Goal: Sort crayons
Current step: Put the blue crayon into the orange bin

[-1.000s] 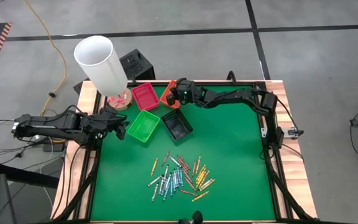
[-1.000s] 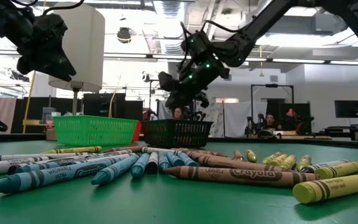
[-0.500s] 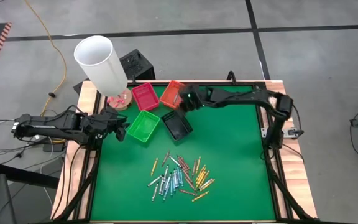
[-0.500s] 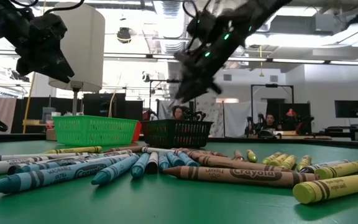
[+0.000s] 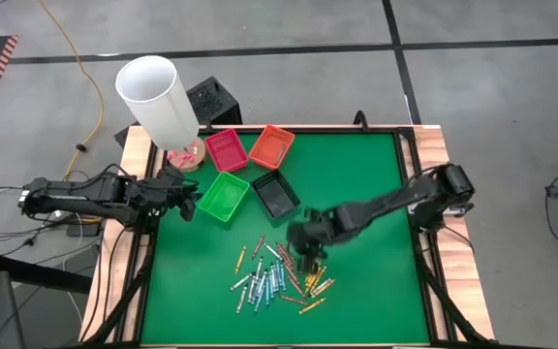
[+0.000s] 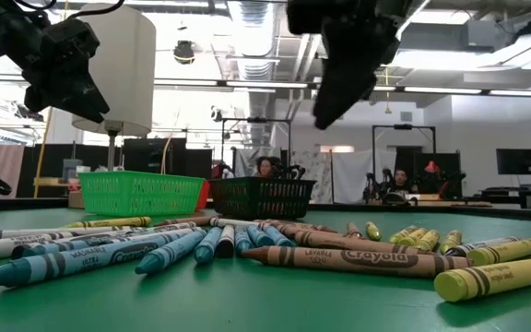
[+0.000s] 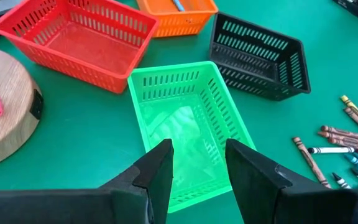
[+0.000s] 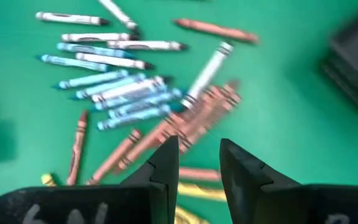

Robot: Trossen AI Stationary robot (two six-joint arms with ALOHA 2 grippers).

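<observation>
Right gripper [image 5: 306, 242] hangs over the crayons [image 5: 279, 274] scattered on the green table [image 5: 376, 291], fingers parted, empty. Left gripper [image 7: 197, 163] parted above green tray [image 7: 185, 124]. Wrappers read "Crayola".

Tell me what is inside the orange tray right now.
The left wrist view shows one light blue crayon lying in the orange slotted plastic tray. Only the tray's near part is in that picture; the high view is too coarse to show whether anything else lies inside.
</observation>
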